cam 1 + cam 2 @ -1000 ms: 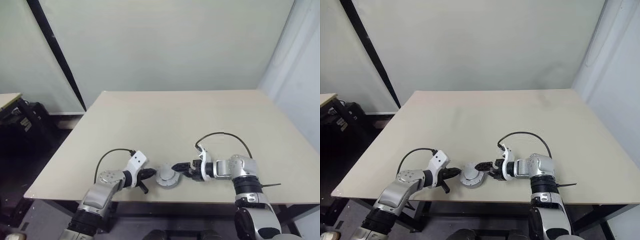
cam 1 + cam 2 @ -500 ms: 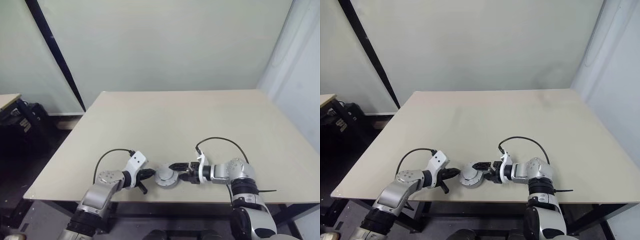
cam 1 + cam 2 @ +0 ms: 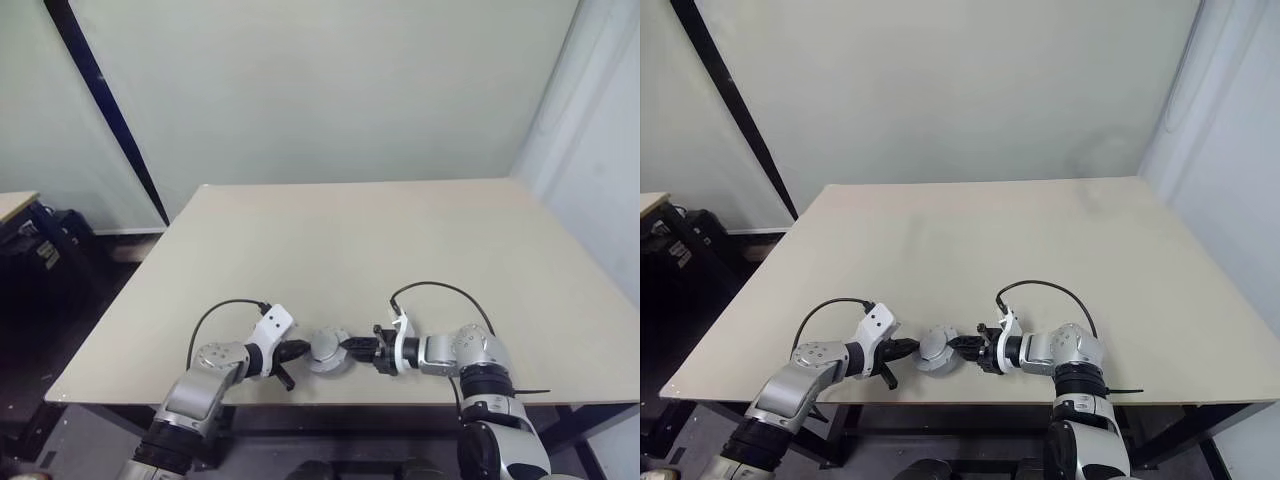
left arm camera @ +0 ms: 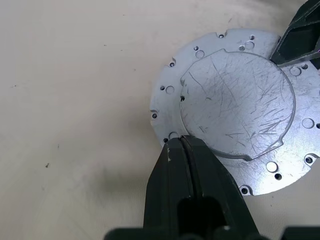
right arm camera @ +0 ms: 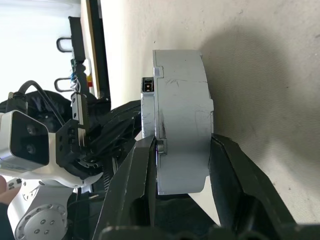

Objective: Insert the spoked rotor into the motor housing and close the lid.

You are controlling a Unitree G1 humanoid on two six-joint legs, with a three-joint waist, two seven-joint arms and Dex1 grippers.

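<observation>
A round grey motor housing (image 3: 328, 350) lies near the table's front edge, between my two grippers. The lid (image 4: 240, 105) sits on it with its plain, scratched light grey face up, inside a flange (image 4: 165, 95) with small holes. The spoked rotor is hidden. My left gripper (image 4: 182, 142) is shut, its tips touching the flange's rim. My right gripper (image 5: 182, 142) comes in from the opposite side. Its two fingers (image 5: 135, 170) press against the top and bottom faces of the housing (image 5: 180, 110), shut on it. One right finger (image 4: 300, 35) reaches over the flange.
The beige table (image 3: 400, 240) stretches away behind the housing, and its front edge (image 3: 330, 403) is close by. A black cable (image 3: 440, 292) loops above the right wrist. Dark cases (image 3: 30, 250) stand on the floor at the left.
My right gripper has slid left onto the housing and its fingers have closed from wide open onto it. The left gripper has stayed put.
</observation>
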